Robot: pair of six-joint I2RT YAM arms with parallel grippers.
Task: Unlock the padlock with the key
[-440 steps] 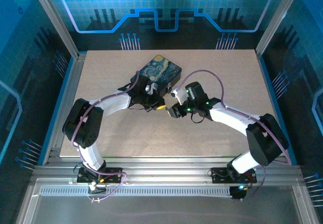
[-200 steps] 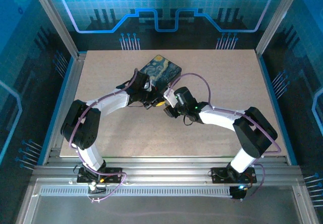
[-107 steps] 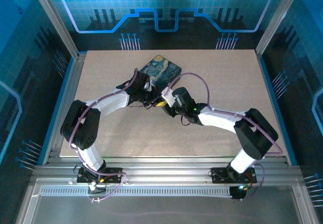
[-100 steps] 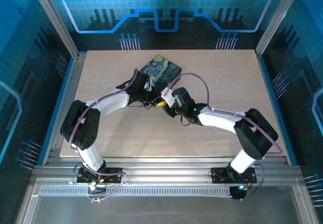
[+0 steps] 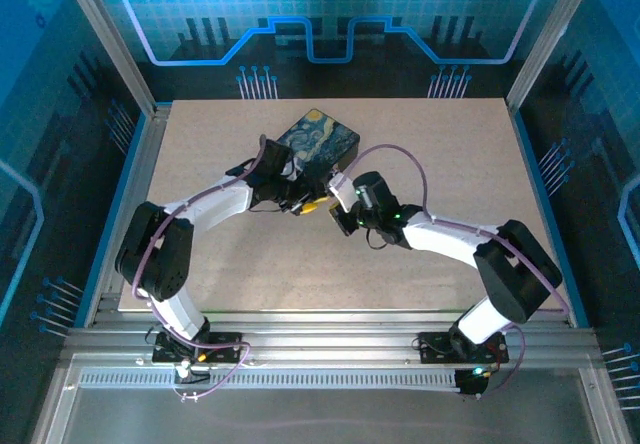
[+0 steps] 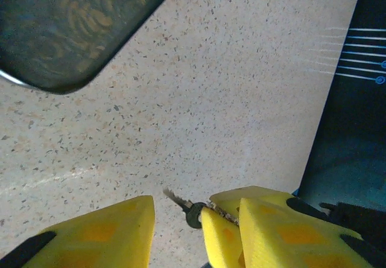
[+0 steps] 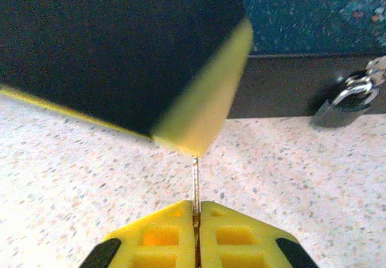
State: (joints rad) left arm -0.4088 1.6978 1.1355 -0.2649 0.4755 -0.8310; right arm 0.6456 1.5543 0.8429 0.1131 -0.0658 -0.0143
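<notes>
Two arms meet at mid-table beside a box with a swirling blue painted lid. The left arm reaches in from one side and the right arm from the other.

The right jaws are clamped on the key. In the right wrist view their yellow pads press together with no gap, and the thin blade stands edge-on out of the seam, pointing away from the wrist. Its tip reaches a blurred dark-and-yellow finger of the left arm, close above; whether the two touch cannot be told.

The left jaws stand parted. In the left wrist view the toothed blade pokes into the gap between their yellow pads, just beside the pad on the right of that picture.

The padlock hangs against the box's dark side wall, silver shackle uppermost, its body low and near the table. It is to the right of the key in the right wrist view and apart from it.
</notes>
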